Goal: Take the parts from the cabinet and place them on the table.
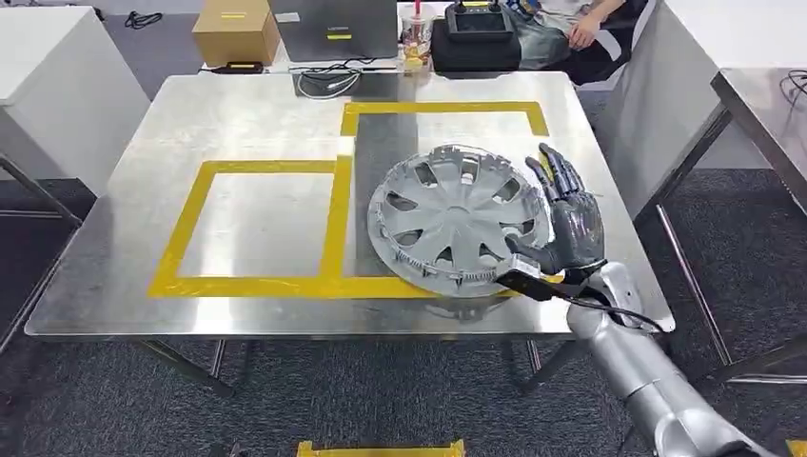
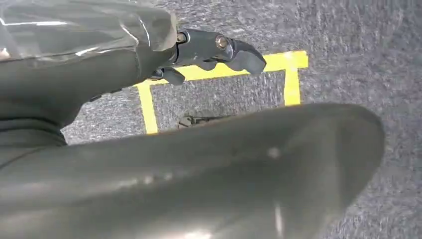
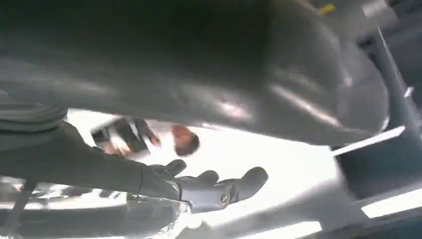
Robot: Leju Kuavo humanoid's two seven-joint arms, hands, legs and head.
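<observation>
Right hand [image 1: 568, 221] rests against hubcap [image 1: 455, 217]; left wrist view: carpet [image 2: 358, 50].

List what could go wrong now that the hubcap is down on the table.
The hubcap overlaps the yellow tape at its near edge, close to the table front, so a nudge might slide it off. The right hand sits at its rim with fingers spread; pulling back carelessly could drag or tip it.
</observation>
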